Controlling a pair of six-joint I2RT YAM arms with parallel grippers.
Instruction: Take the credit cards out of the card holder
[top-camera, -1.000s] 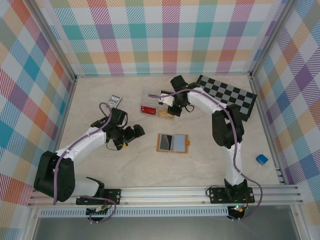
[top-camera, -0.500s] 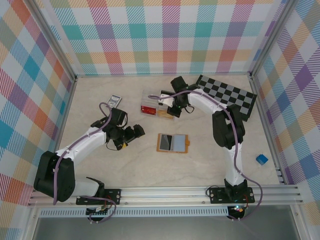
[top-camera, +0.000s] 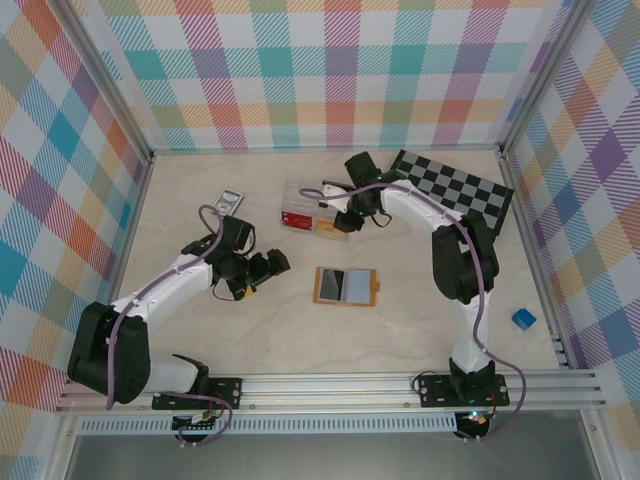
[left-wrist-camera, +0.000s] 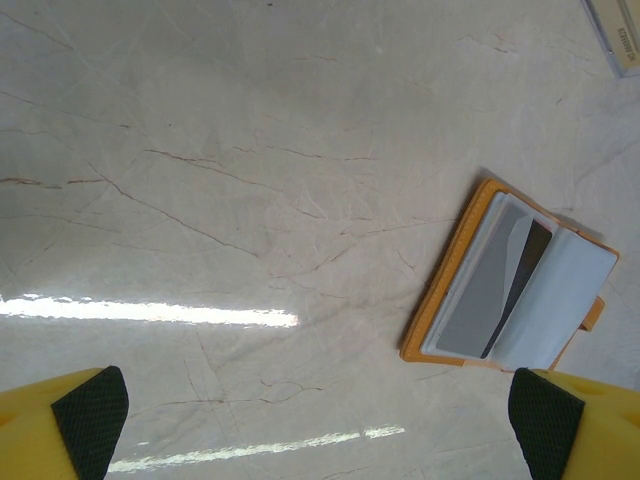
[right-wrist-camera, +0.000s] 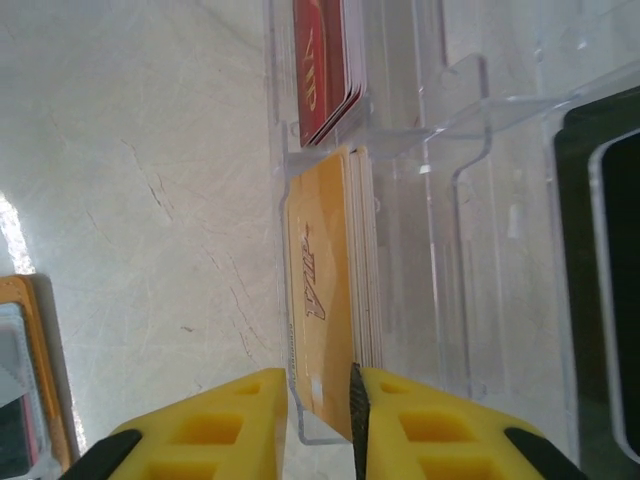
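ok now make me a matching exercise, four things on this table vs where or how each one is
Things:
1. card holder
2. chessboard
3. blue block
4. gold card

Places or states:
a. between the fingers of the right gripper, inside the clear box
b. lying open, grey-blue panels up
c. small, alone on the right side
d. far right, black and grey squares

Pairs: 1-b, 2-d, 3-c, 4-a
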